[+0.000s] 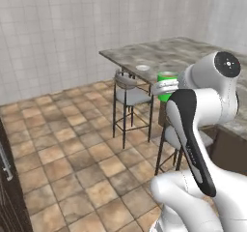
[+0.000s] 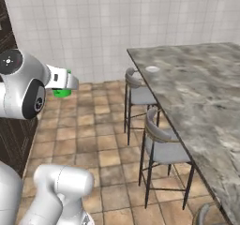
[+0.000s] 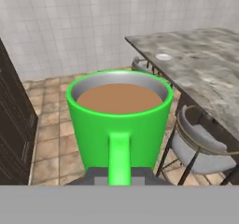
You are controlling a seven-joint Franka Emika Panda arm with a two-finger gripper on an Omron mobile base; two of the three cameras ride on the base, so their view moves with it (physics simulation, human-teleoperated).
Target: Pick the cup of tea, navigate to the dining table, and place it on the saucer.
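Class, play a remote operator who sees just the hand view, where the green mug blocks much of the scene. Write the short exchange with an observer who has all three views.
Operator: Is the cup of tea carried over the floor or over the dining table?
Observer: Over the tiled floor; in the right base view the cup hangs well left of the table's edge.
Operator: How many chairs stand along the near side?
Observer: Three grey chairs, the nearest only partly in view, all tucked against the table's edge.
Operator: Is anything around the saucer?
Observer: It sits alone near the table's far corner, above the far chair.
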